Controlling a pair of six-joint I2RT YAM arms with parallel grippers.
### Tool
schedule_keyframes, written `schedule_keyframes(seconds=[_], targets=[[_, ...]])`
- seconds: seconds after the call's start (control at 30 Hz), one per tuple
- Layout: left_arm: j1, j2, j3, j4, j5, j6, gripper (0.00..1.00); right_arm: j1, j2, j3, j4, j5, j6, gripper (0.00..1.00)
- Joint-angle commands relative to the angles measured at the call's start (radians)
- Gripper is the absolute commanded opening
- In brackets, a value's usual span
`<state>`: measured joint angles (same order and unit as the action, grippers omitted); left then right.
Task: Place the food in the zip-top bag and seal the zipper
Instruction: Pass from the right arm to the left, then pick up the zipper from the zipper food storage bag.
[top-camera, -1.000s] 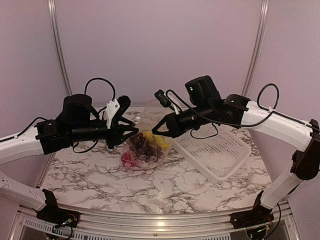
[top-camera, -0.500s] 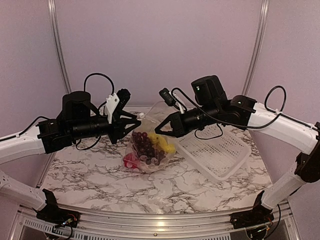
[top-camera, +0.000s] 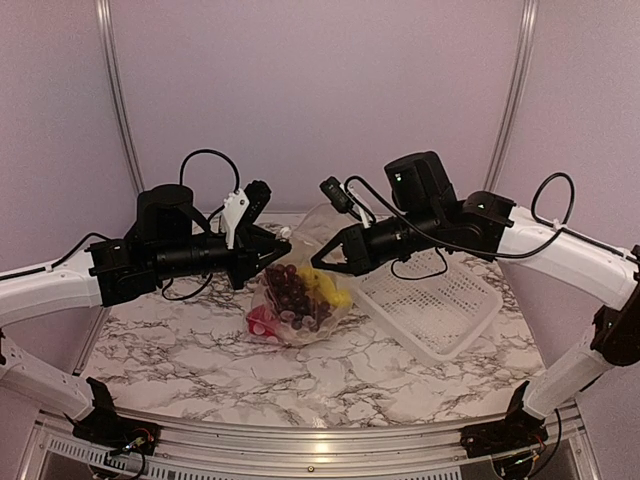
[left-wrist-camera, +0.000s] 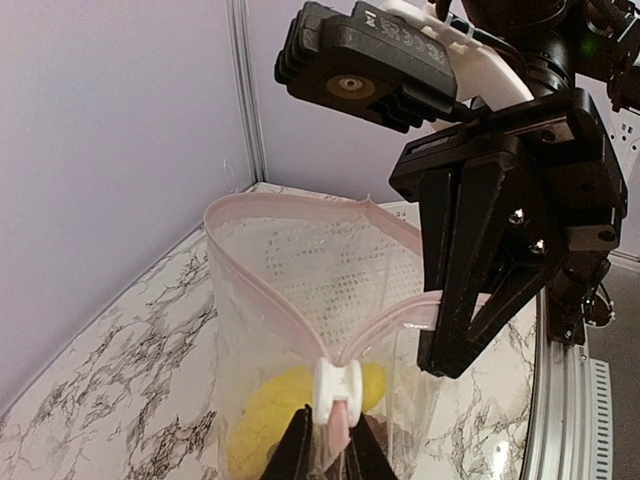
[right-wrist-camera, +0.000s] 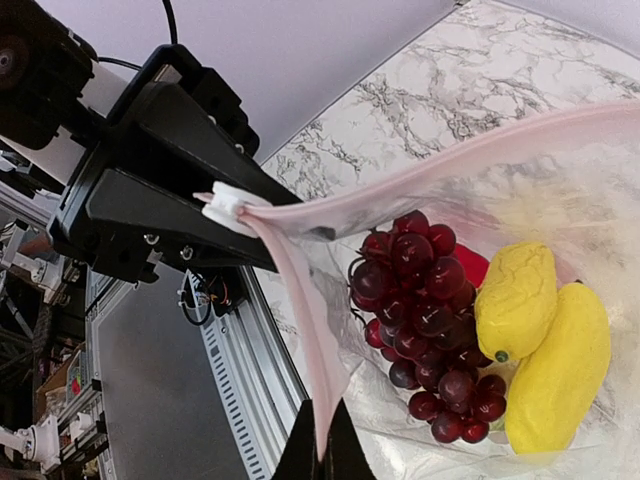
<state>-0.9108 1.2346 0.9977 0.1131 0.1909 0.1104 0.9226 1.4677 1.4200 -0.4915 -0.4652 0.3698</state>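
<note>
Enclosed cell: plain pale lilac walls (top-camera: 320, 100), marble-pattern worktop (top-camera: 330, 380).
Walls matte, unmarked and evenly lit. One aluminium post (top-camera: 117, 100) stands near the worktop's far left corner, a second post (top-camera: 512, 100) near the far right. Worktop white with grey veining; a grooved aluminium rail (top-camera: 300, 445) runs along its near edge.

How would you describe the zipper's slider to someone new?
Over the marbled table, a clear zip-top bag of food hangs between the two arms. On its pink zipper, at the left fingers, sits the slider: the only small white clip.
</note>
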Motion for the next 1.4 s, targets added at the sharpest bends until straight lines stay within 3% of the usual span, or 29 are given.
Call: schedule_keyframes(seconds=[0.0,0.13,0.23,0.43,0.57,0.73,0.97,1.37], targets=[[-0.002,-0.001,0.01,0.042,0.016,-0.005,0.08,0.008,-0.039,0.003,0.036,-0.01,0.0,0.0],[-0.003,-0.006,0.009,0.032,0.009,-0.005,0.01,0.008,-0.027,0.024,0.0,0.016,-0.021,0.02],[-0.002,-0.027,0.015,0.005,0.007,0.007,0.0,0.008,-0.014,0.086,-0.083,0.12,-0.076,0.05],[-0.003,-0.088,0.08,-0.158,0.015,0.077,0.0,0.001,-0.006,0.213,-0.153,0.397,-0.17,0.37],[-0.003,-0.111,0.123,-0.285,0.032,0.116,0.0,-0.005,-0.001,0.254,-0.071,0.275,-0.218,0.46],[-0.002,-0.137,0.144,-0.354,0.058,0.137,0.0,0.005,0.068,0.309,-0.101,0.07,-0.324,0.47],[-0.002,-0.141,0.205,-0.493,0.079,0.192,0.0,0.036,0.118,0.362,-0.11,0.034,-0.446,0.48],[-0.001,-0.128,0.231,-0.51,0.112,0.156,0.0,0.119,0.263,0.492,-0.194,0.033,-0.632,0.5]])
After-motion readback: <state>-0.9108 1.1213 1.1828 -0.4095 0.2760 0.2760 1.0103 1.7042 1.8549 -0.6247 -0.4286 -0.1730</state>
